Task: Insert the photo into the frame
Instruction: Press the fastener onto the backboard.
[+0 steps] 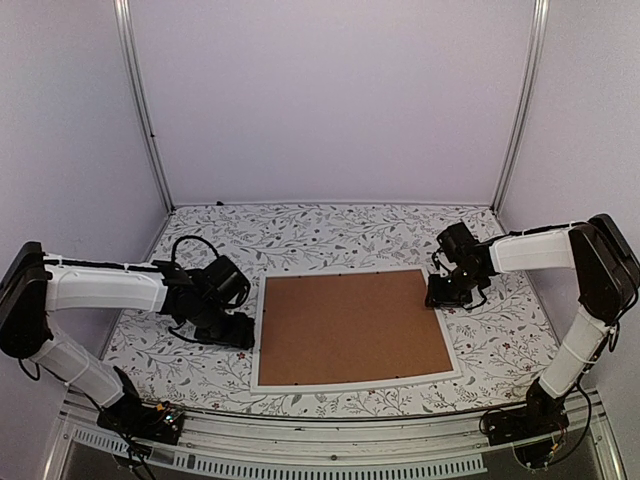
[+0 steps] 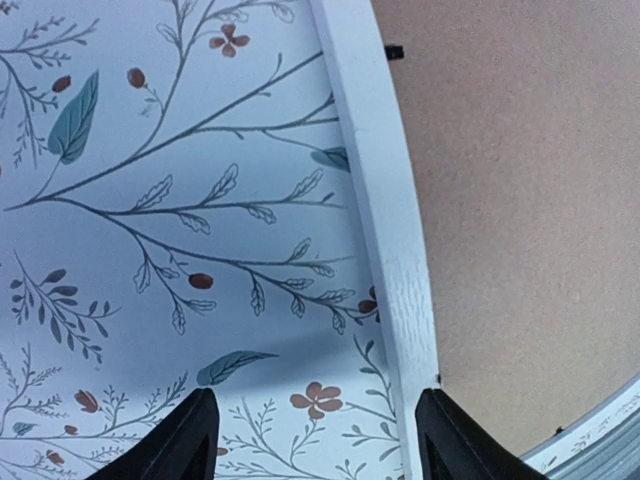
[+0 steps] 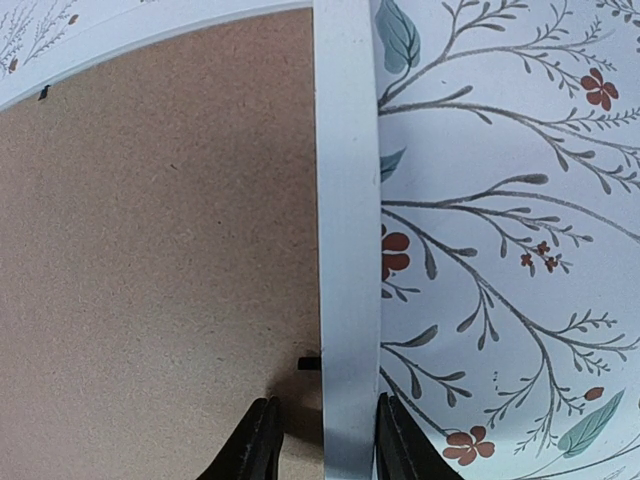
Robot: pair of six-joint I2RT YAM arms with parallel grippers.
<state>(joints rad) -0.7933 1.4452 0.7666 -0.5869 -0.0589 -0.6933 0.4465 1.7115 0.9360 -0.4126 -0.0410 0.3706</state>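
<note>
**Two grippers at the frame [image 3: 347,200], one clamped, one spread**

The table [image 1: 330,225], covered in a leaf-and-flower print, fills the floor of the white-walled booth. The frame lies flat on it near the middle, a little towards the near edge, with its back facing up. Its narrow white rim runs all round the brown board [image 1: 350,325] that sits inside it.

The left arm reaches in from the left, so that the left gripper [image 2: 312,440] is down at the frame's left side, near the near corner. Its jaws stand partly open and grip nothing. One finger is over the printed cloth and the other at the white rim.

The right arm bends in from the right to the frame's right side, near the far corner. There the right gripper [image 3: 325,440] is closed on the white rim, one finger on the board side and one on the cloth side.

A small black clip [image 3: 308,363] sits on the board against the rim, just ahead of the right fingers.
</note>
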